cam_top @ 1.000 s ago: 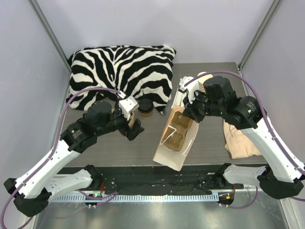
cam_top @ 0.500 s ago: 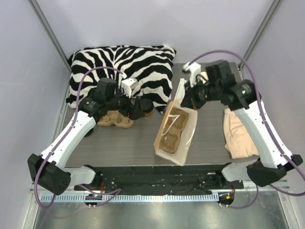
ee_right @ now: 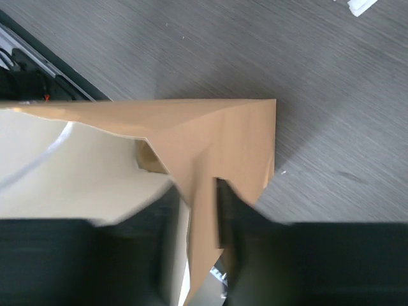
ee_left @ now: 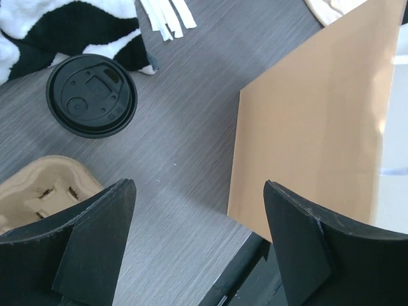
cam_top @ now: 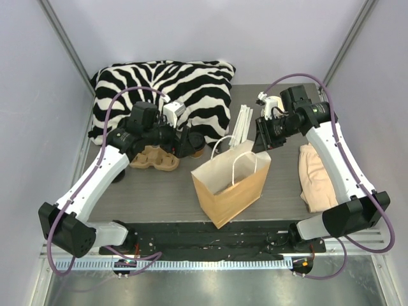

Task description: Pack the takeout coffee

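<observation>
The takeout coffee (ee_left: 91,94) stands by the zebra pillow's front edge, its round black lid facing up; in the top view the coffee (cam_top: 197,145) is partly hidden by my left gripper (cam_top: 185,141). That left gripper (ee_left: 197,217) hangs open above bare table, just short of the cup, holding nothing. A brown paper bag (cam_top: 231,182) with white handles stands upright mid-table, mouth up. My right gripper (cam_top: 262,140) is at the bag's top right corner. In the blurred right wrist view the right gripper (ee_right: 197,217) has its jaws slightly apart, with the bag's rim (ee_right: 210,146) between them.
A cardboard cup carrier (cam_top: 153,158) lies left of the coffee, under my left arm. A zebra-striped pillow (cam_top: 159,89) fills the back left. White strips (cam_top: 242,124) lie behind the bag and a beige cloth (cam_top: 319,178) lies at the right edge.
The bag has gone from hanging to standing upright, lowered by my right gripper, whose jaws have since parted. My left gripper shifted a little near the coffee and is still moving slowly.
</observation>
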You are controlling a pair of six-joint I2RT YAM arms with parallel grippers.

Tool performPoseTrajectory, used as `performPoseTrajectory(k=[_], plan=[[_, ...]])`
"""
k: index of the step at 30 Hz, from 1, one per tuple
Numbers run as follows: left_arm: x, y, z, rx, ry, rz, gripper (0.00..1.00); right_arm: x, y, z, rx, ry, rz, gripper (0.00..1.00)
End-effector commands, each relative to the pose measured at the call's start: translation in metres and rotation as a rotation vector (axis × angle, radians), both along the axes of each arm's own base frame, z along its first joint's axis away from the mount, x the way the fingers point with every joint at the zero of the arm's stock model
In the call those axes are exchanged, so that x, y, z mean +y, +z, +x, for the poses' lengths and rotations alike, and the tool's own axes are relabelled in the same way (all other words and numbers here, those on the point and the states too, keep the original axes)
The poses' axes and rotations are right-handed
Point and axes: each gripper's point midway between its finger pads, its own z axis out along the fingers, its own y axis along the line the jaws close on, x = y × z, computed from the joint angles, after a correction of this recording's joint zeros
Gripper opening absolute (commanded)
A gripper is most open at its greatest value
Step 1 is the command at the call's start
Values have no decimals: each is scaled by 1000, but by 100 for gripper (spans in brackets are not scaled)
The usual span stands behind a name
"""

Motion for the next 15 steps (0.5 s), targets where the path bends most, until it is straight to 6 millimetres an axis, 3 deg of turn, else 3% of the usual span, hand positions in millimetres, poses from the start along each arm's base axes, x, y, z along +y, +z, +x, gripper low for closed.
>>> performPoseTrajectory(k=[1,6,8,12,15], plan=[[1,14,9,-48,10,6,87,1,18,10,-92,29,2,51],[-2,9,15,-32,17,9,86,-4,32,27,-178,98,-59,75],[-4,8,17,-29,14,8,86,-3,50,35,-282,185,-70,79],[-8,9,22,-41,-10,13,86,7,64,42,-419,405,-55,88],[-8,7,27,-49,-24,30,86,21,66,28,-482,617,-21,90]])
